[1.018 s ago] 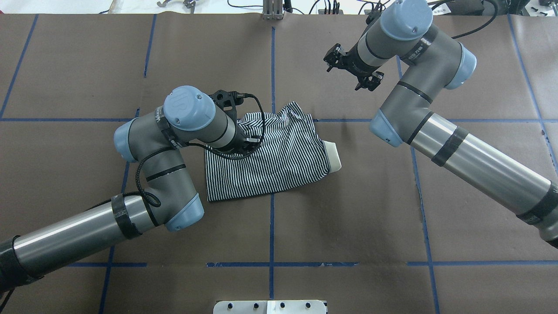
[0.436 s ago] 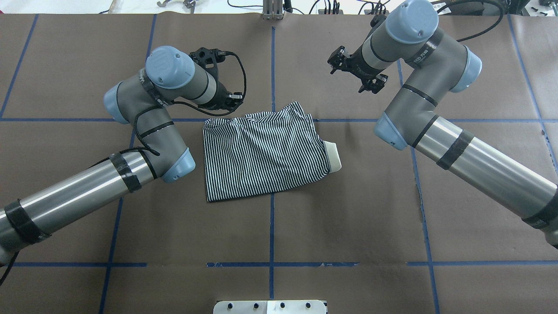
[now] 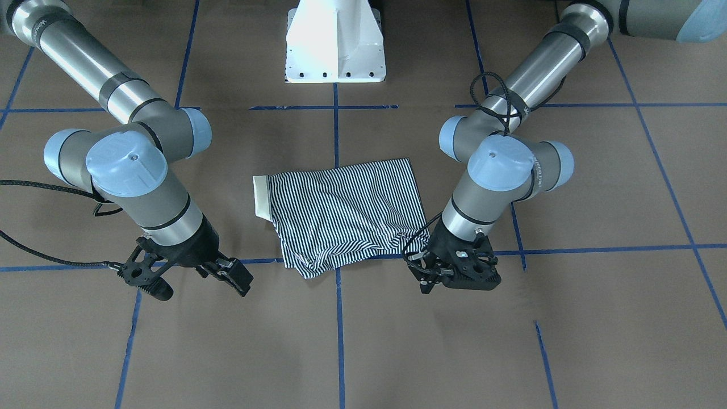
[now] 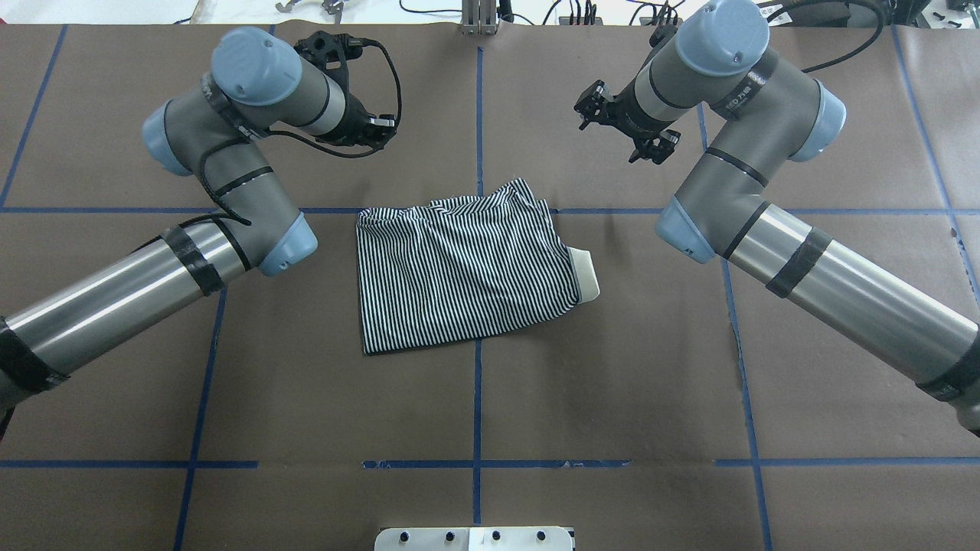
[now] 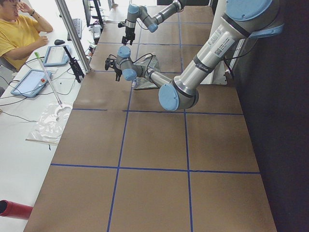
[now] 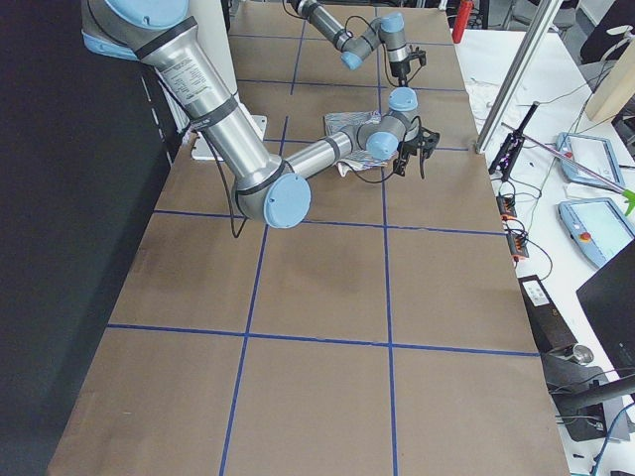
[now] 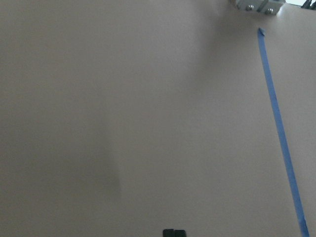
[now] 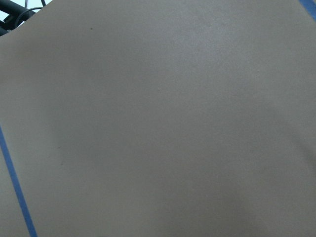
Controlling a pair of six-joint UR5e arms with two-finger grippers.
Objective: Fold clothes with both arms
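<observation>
left claw lifts off and backs away

a second ago our left claw [image 4: 383,128] was down on the far left corner of the shirt [image 4: 467,275]. now it has lifted off and pulled back past the far edge, out to the left. the shirt did not go with it. we think that means this fold is done and the job is close to its end. the shirt lies folded in a small pack in the middle of the counter [image 4: 612,383], with its cream collar [image 4: 586,275] poking out toward our right. its far edge is a bit bumpy. our left claw is pinched narrow, tips together, and holds nothing. our right claw [image 4: 615,128] is spread wide and empty, and has hardly moved. both claws hang past the shirt's far edge, apart from it, one on each side
</observation>
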